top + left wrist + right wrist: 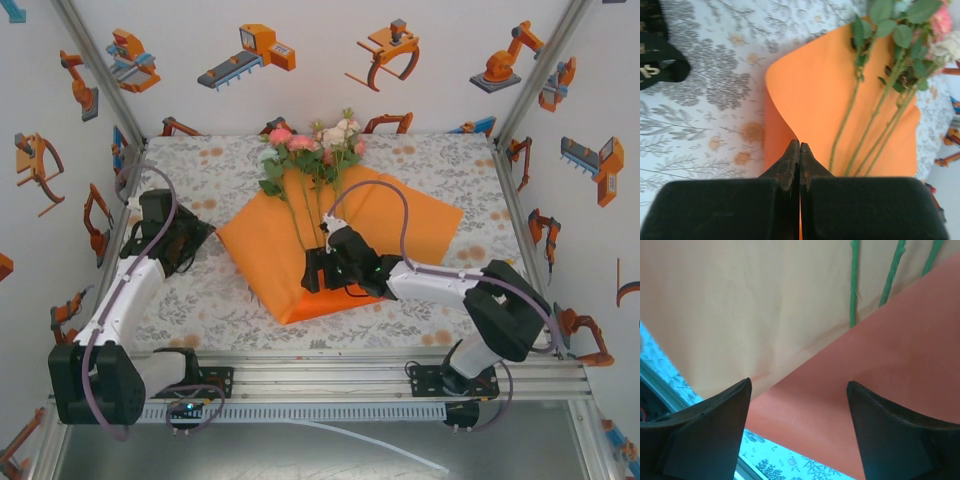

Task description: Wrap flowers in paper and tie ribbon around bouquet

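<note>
The right end effector hangs with its fingers apart just above the paper. A flap of the paper folds over the stem ends of the flowers lying on it. The left end effector, pinched together, sits by the paper's left corner, and the ribbon lies nearby on the tabletop.

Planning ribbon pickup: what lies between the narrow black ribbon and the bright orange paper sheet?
Left wrist view: bare floral tablecloth separates black ribbon from orange paper.
</note>
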Controlling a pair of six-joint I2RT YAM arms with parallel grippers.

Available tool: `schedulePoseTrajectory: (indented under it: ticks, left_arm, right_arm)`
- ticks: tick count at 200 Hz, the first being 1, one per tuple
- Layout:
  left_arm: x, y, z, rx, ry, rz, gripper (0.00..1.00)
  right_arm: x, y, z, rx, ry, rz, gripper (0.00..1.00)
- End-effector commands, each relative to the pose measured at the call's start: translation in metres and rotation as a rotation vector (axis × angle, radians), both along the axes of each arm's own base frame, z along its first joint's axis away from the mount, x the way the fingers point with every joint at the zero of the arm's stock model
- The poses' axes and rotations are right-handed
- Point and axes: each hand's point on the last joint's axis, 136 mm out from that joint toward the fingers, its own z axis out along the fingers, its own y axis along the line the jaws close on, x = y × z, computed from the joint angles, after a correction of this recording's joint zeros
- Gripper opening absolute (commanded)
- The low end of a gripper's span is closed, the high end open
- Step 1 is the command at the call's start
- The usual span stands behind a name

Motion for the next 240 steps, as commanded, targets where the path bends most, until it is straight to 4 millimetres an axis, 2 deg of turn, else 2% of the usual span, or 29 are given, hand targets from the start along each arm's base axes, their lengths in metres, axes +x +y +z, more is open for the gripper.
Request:
schedulePoseTrajectory:
  ticks: [1,14,31,63,82,97,107,116,133,153,171,195,221,240]
  left_arm:
    - [0.006,-0.022,0.021,-0.050,-0.028,-0.055,0.00]
    - [0.012,-0.032,0.026,-0.051,-0.034,-0.080,0.00]
    - [0.017,-0.041,0.031,-0.057,-0.047,-0.099,0.00]
    - [0.025,-0.046,0.034,-0.046,-0.055,-0.102,0.00]
    - [0.030,-0.048,0.035,-0.047,-0.059,-0.101,0.00]
    - [0.035,-0.051,0.036,-0.049,-0.062,-0.106,0.00]
    - [0.037,-0.053,0.037,-0.050,-0.062,-0.111,0.00]
    - [0.038,-0.056,0.038,-0.047,-0.064,-0.116,0.00]
    - [0.039,-0.059,0.038,-0.040,-0.064,-0.119,0.00]
    - [0.039,-0.060,0.037,-0.039,-0.063,-0.115,0.00]
    - [0.038,-0.063,0.037,-0.058,-0.059,-0.112,0.00]
    - [0.038,-0.075,0.050,-0.149,-0.087,-0.112,0.00]
    - [0.043,-0.088,0.073,-0.234,-0.139,-0.110,0.00]
    - [0.052,-0.101,0.085,-0.253,-0.168,-0.141,0.00]
  right_arm:
    - [0.001,0.028,0.018,0.067,-0.031,0.126,0.85]
    - [-0.003,0.033,0.012,0.067,0.001,0.163,0.86]
    - [-0.001,0.027,0.004,0.032,0.015,0.136,0.86]
    - [-0.009,0.024,0.046,0.181,0.015,0.178,0.86]
    - [-0.023,0.017,0.055,0.202,0.003,0.223,0.81]
    - [-0.035,0.008,0.044,0.170,0.016,0.255,0.67]
    - [-0.042,0.002,0.030,0.120,0.027,0.269,0.57]
    - [-0.043,-0.003,0.019,0.066,0.028,0.266,0.51]
    - [-0.042,-0.003,0.008,-0.025,-0.001,0.284,0.47]
    - [-0.036,0.008,0.004,-0.075,-0.052,0.314,0.45]
    - [-0.022,0.015,-0.005,-0.138,-0.090,0.310,0.46]
    - [-0.010,0.020,-0.019,-0.183,-0.121,0.307,0.46]
    - [-0.013,0.029,-0.040,-0.162,-0.088,0.339,0.47]
    - [-0.022,0.038,-0.045,-0.103,-0.045,0.371,0.51]
